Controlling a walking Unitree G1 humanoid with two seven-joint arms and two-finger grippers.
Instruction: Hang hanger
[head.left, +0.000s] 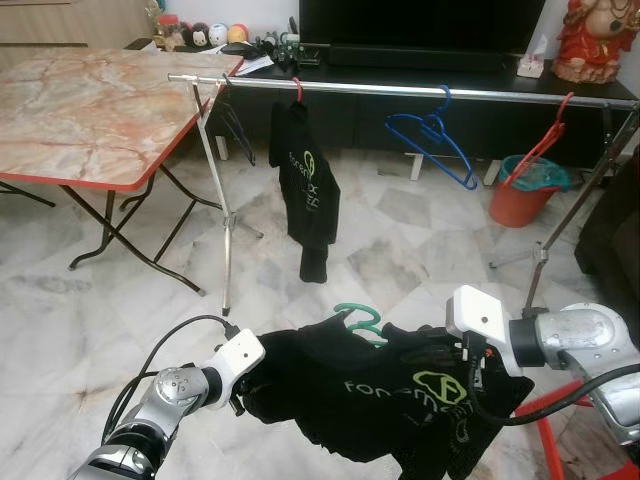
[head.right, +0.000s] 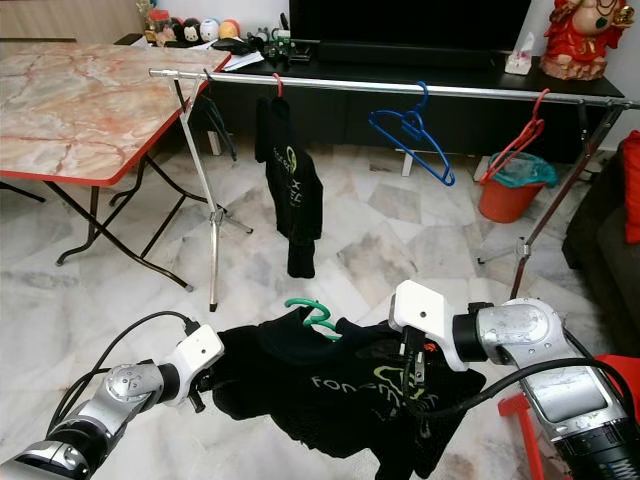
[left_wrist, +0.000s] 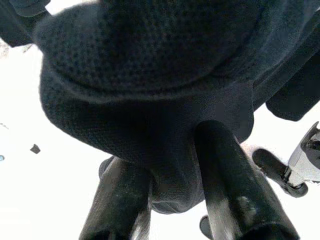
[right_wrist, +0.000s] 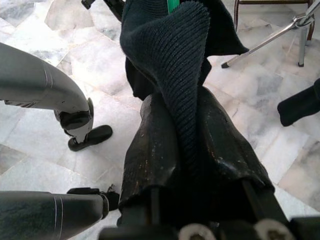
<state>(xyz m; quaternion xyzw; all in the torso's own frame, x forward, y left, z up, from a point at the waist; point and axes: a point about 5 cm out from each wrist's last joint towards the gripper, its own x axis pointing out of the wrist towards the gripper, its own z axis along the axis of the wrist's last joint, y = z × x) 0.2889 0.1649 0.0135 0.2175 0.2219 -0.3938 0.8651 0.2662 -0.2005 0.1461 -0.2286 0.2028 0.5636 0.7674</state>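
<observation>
Two grippers, each pinching one end of a black knit shirt (head.left: 400, 400) stretched low between them. Left gripper (left_wrist: 165, 190) clamped on plain knit fabric; right gripper (right_wrist: 192, 150) closed on the collar fabric. One green plastic hanger (head.left: 360, 322) inside the shirt, hook poking up between the grippers. Ahead, one steel rail (head.left: 420, 92) with a second black shirt (head.left: 305, 180), one blue hanger (head.left: 430, 135), one red hanger (head.left: 535, 145). One marble-look folding table (head.left: 90, 100) at left.

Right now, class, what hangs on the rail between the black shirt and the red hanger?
One blue hanger hangs from the rail between the black shirt and the red hanger, in both eye views.
</observation>
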